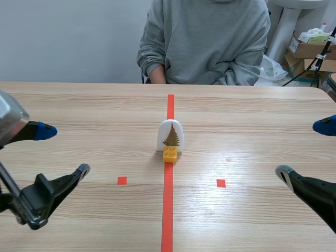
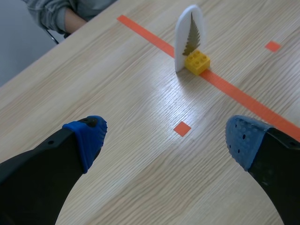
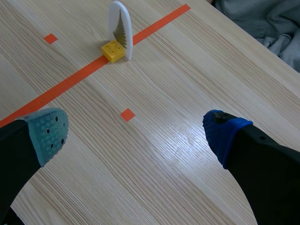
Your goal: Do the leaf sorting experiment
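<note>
- Judging by how things lie, the leaf sorting has not started: the leaf card (image 1: pixel 170 135) stands upright in its yellow brick (image 1: pixel 170 153), and neither gripper touches it.
- The left gripper (image 1: pixel 65 149) has its fingers spread wide with nothing between them. In its wrist view the card and brick stand well ahead of the jaws, a little toward the right finger.
- The right gripper (image 1: pixel 303 149) is likewise spread and empty. In its wrist view the card sits well ahead of the jaws, nearer the left finger.
- In the scene view the card stands between the two grippers and about level with them, well apart from both.
- What seems left is the whole job: reaching in, taking hold of the card or its brick, and moving it to whichever side it belongs on. The pictures do not show which side that is.
- Task things, counted — one white arched card, one fern-like leaf on its face, one yellow studded brick as its stand.
- Marks, counted — one orange-red tape line (image 1: pixel 168 210) passing under the brick, and two small tape squares (image 1: pixel 122 180), one nearer each gripper's side.
- One person in a grey sweatshirt (image 1: pixel 205 42) sits across the table, beyond the card and both jaws.
</note>
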`<state>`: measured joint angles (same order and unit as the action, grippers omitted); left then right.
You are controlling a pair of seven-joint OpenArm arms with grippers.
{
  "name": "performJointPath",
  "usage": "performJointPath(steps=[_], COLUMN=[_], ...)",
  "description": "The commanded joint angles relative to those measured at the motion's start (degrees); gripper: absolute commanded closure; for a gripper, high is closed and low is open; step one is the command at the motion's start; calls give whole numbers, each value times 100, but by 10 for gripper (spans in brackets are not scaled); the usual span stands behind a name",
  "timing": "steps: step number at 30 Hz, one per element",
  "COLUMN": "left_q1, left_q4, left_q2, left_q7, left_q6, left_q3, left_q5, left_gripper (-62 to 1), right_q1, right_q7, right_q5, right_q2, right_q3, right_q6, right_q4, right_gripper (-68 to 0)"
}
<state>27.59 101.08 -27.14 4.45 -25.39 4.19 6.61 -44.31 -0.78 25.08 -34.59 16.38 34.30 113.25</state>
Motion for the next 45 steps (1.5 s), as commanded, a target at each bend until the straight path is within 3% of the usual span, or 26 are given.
performJointPath(steps=[1, 11, 19, 25, 34, 37, 45], left_q1=[-428, -3198, -4933, -5735, -6181, -6190, -6188], left_q4=[-181, -2568, -4402, -5549, -6542, -6671, -6738], left_q2=[-94, -94, 575, 1274, 2072, 2155, 2131], left_q7=[-166, -437, -509, -511, -643, -662, -728], left_q6=[-11, -289, -282, -264, -146, -116, 42], left_q3=[-192, -2234, -3709, -4197, -4280, -4280, -4280], left_q5=[44, 44, 0, -46, -380, -629, -629], left_gripper=[-542, -542, -542, -542, -534, -468, -222], right_q1=[66, 68, 68, 68, 68, 68, 68], right_q7=[-63, -63, -63, -63, -63, -63, -66], right_q5=[66, 63, 63, 63, 63, 61, 61], right_q2=[0, 2, 2, 2, 0, 0, 0], right_q3=[44, 44, 44, 44, 44, 44, 44], right_q6=[-15, -15, -15, -15, -15, -15, -15], right_q4=[44, 44, 44, 44, 44, 44, 44], right_gripper=[-591, -591, -591, -591, -591, -591, -591])
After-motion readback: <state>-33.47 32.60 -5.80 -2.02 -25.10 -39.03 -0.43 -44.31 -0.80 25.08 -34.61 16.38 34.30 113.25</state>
